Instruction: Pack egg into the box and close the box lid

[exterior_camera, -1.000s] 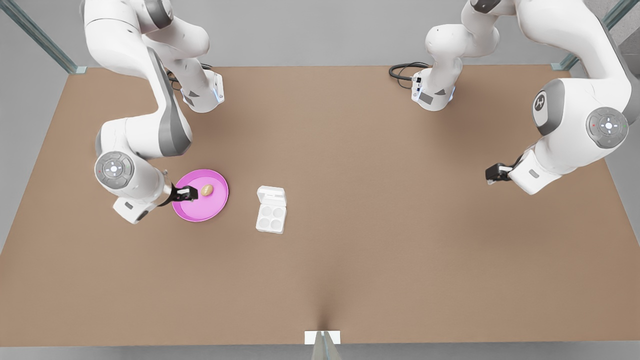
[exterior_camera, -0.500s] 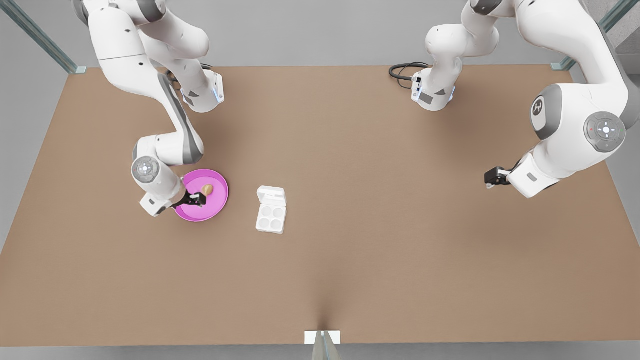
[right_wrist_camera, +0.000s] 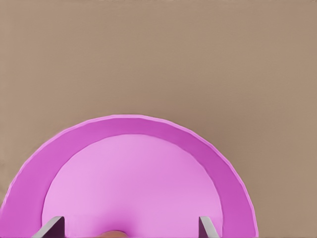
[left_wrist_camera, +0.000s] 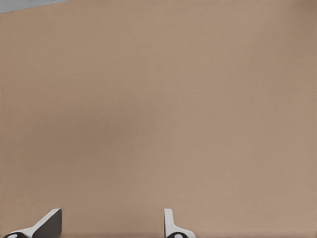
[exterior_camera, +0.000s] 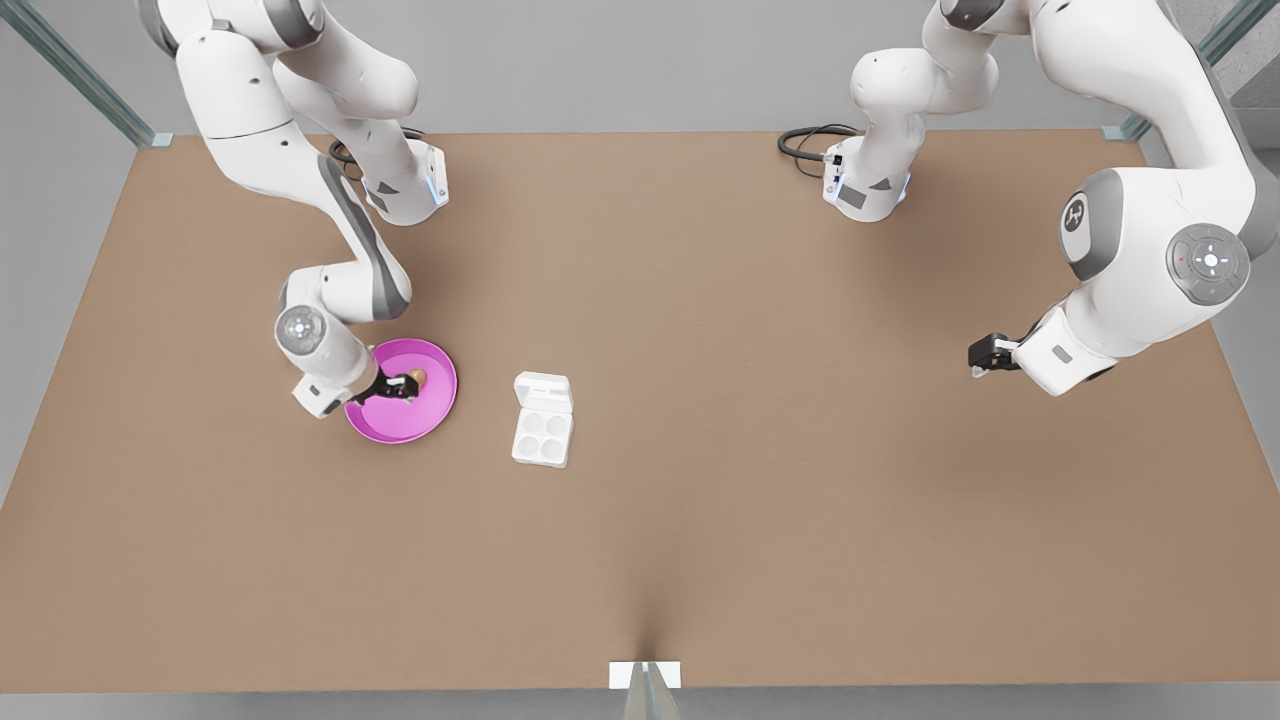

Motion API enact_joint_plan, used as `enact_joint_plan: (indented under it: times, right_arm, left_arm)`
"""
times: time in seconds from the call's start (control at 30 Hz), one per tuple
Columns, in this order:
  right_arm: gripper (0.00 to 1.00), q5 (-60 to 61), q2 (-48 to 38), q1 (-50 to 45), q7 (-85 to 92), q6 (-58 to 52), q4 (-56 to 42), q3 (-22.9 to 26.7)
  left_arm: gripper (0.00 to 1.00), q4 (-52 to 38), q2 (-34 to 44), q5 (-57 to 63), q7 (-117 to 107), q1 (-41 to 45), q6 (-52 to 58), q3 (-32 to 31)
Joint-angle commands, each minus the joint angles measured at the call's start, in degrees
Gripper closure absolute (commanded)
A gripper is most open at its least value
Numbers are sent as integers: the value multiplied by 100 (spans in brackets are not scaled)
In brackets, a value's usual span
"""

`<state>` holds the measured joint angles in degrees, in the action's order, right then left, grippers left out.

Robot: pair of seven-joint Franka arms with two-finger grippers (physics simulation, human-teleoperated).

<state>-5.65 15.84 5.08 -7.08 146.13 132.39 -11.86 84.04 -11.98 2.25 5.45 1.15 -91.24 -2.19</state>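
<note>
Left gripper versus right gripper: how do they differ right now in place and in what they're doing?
The right gripper is low over the pink plate, fingers open either side of the egg. The left gripper waits over bare table, far toward the front view's right, with nothing between its fingers. The right gripper is close to the open box; the left is well away from it. Both are open.

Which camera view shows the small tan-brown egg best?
The front view: the small tan-brown egg lies on the round pink plate, partly covered by the right gripper. The right wrist view catches just a sliver of the egg at the picture's edge between open fingers. The left wrist view looks at brown table.
</note>
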Motion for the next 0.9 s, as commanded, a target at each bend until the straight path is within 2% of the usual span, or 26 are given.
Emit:
enact_joint_plan:
  times: [0.0,0.27,0.57,0.87]
  right_arm:
    - [0,91,-2,-24,-39,82,-2,-177]
    - [0,100,-2,-24,-66,73,6,-265]
    - [0,100,-652,99,-57,433,1087,-273]
    - [0,249,-521,64,-127,688,1017,-300]
  left_arm:
    - [0,-1,-15,3,62,-1,1,-1]
    - [0,-1,-15,3,70,-1,1,-1]
    - [0,-1,-23,3,62,17,9,-1]
    - [0,-1,-23,3,62,26,18,-9]
